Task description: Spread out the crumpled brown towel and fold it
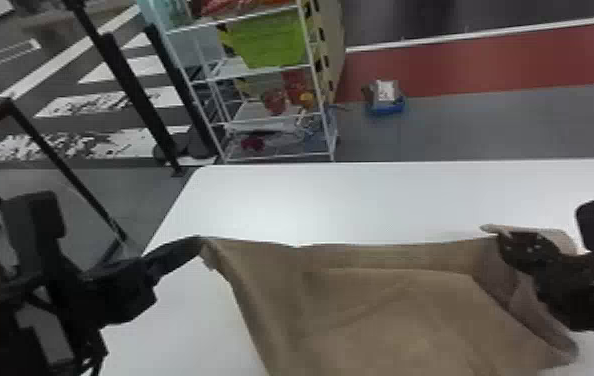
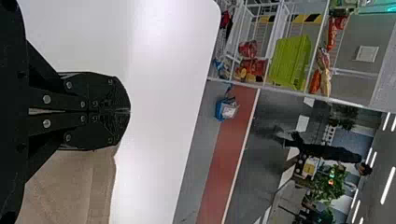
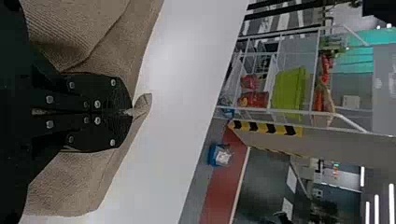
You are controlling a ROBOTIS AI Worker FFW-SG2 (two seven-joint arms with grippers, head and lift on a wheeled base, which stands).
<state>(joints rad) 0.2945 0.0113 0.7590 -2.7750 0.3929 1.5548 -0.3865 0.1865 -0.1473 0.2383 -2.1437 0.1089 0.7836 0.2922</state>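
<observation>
The brown towel (image 1: 386,300) hangs stretched between both grippers over the white table, its upper edge nearly straight and its lower part running out at the bottom of the head view. My left gripper (image 1: 196,245) holds the towel's left upper corner; in the left wrist view the gripper (image 2: 130,111) is shut, with the towel (image 2: 70,191) beside it. At the towel's right upper part is my right gripper (image 1: 503,240). The right wrist view has this gripper (image 3: 130,112) shut on the towel (image 3: 112,51), a small tip of cloth poking out past the fingertips.
The white table (image 1: 361,200) extends behind the towel to its far edge. Beyond it stand a wire shelf (image 1: 271,120) with a green bin (image 1: 271,40) and a small blue box (image 1: 385,106) on the floor. A dark metal frame stands at the left.
</observation>
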